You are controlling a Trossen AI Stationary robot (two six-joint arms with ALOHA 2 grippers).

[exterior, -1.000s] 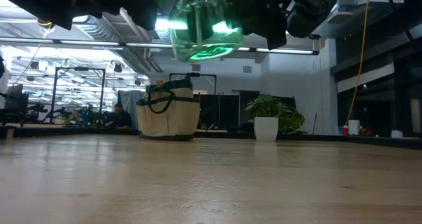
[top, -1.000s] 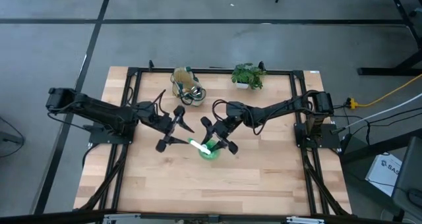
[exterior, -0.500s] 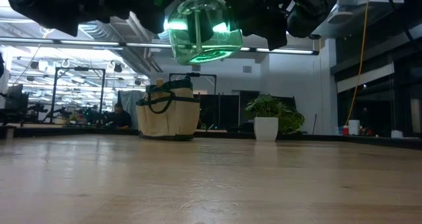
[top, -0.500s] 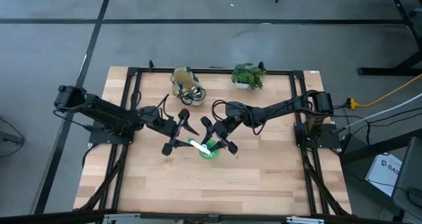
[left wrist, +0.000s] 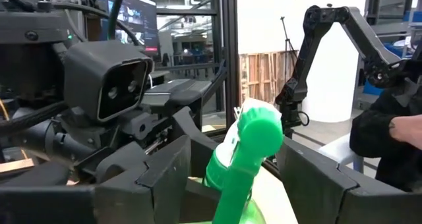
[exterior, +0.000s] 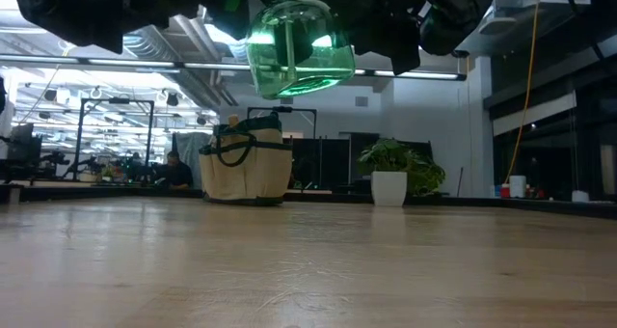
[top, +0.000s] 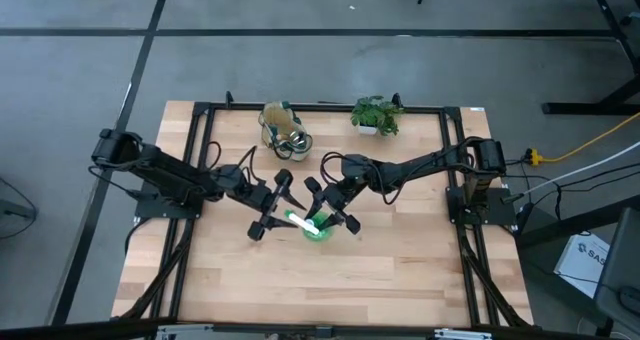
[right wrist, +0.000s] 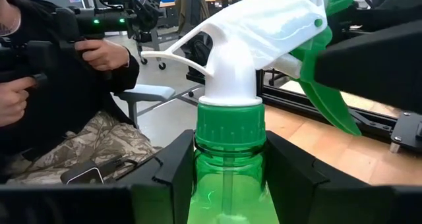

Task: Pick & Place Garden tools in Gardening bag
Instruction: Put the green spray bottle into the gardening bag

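Observation:
A green plastic spray bottle (top: 316, 229) with a white trigger head (right wrist: 264, 26) hangs high above the table's middle, well clear of the wood in the low view (exterior: 294, 48). My right gripper (top: 326, 216) is shut on it. My left gripper (top: 277, 206) is open, level, coming from the table's left. Its two fingers stand on either side of the bottle's green nozzle (left wrist: 256, 133) with a gap on each side. The tan gardening bag (top: 283, 128) with dark green trim stands on its base at the table's far edge (exterior: 246, 164). My right gripper pinches the bottle's green shoulder (right wrist: 227, 184), just below the screw collar, between its two fingers. The fingers come in about level from the table's right. The bottle is lifted clear of the table and tilted, with its spray head toward my left gripper.
A leafy plant in a white pot (top: 377, 114) stands at the far edge, right of the bag (exterior: 390, 169). Black frame rails run along the table's left, right and far sides. A seated person (right wrist: 59, 85) shows beyond the table. Bare wood (top: 320, 280) lies near the front.
My left gripper has moved toward the table's right, up to the bottle's spray head, and has stayed open. My right gripper and the bottle have kept their place above the table.

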